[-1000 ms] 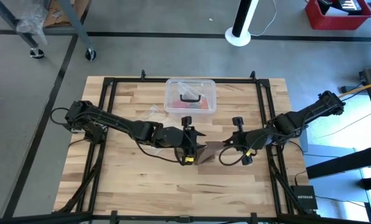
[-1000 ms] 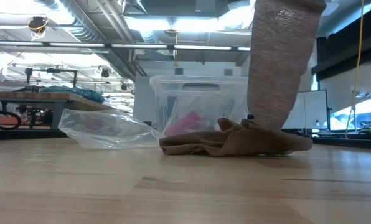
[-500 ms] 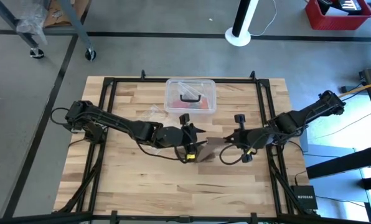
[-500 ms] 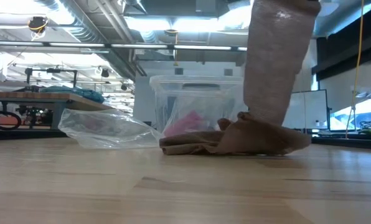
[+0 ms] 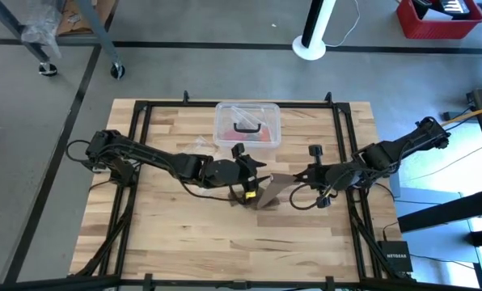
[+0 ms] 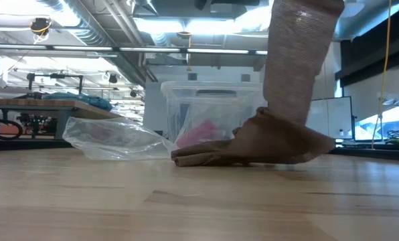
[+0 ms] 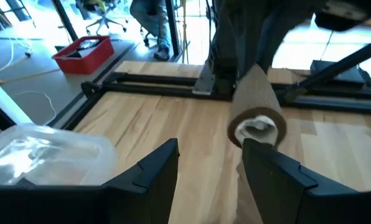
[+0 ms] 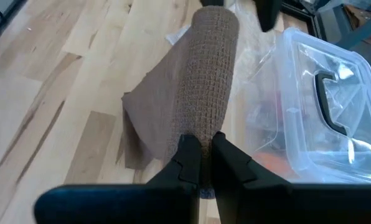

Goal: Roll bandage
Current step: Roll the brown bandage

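bandage (image 5: 272, 189): mid-table, just in front of the clear box (image 5: 247, 124); part wound into a roll held up off the wood, the loose tail slack and heaped on the table (image 5: 168, 234) below it; low view shows a strip rising from the heap out of shot
right gripper (image 8: 200, 163): fingers nearly closed, pinching one end of the roll; roll sticks out lengthwise from the jaws toward the left gripper
left gripper (image 7: 207, 168): jaws part open, holding nothing; it faces the roll's open end, one finger close beside it; whether it touches the fabric I cannot tell
step: judged mid-roll; a good share of the strip is not yet wound
how to do it well: keep the right pinch firm on the core so the layers don't telescope; turn the roll about its own axis; use the left fingers to guide the tail in flat and lightly taut; square each wrap's edges to the last
risk: the heaped tail could feed in creased or skewed; straighten it first; plastic bag (image 6: 112, 139) lies near the heap, keep fabric off it
clearance: box sits close behind the roll; wrist swing should stay short of it
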